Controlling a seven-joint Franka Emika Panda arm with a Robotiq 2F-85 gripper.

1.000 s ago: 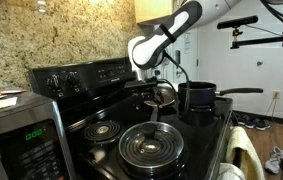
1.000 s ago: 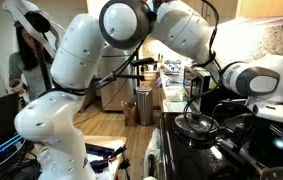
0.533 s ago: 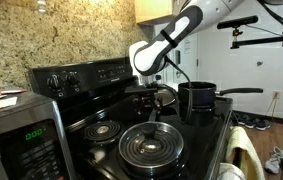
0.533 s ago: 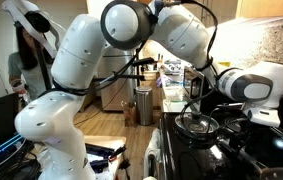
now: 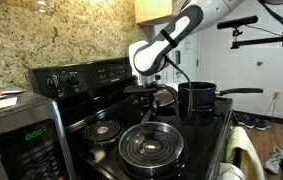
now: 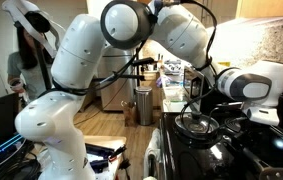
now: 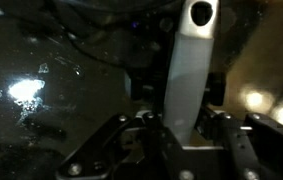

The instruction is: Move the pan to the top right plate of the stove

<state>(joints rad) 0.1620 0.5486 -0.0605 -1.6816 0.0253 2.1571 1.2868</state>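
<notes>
One hand (image 7: 184, 128) closing on pan (image 7: 191, 60) handle, handle vertical in wrist view, hole-end up

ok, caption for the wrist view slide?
Wrist view: jaws closing on the pan handle, pale metal with a hole at its end, over the dark stove top.

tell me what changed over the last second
The arm dipped slightly, bringing the gripper lower over the pan; its jaws are now closing. In the wrist view the pan's handle runs between the fingers; whether they grip it is unclear. The pan, the saucepan and the lidded pan stayed put.
</notes>
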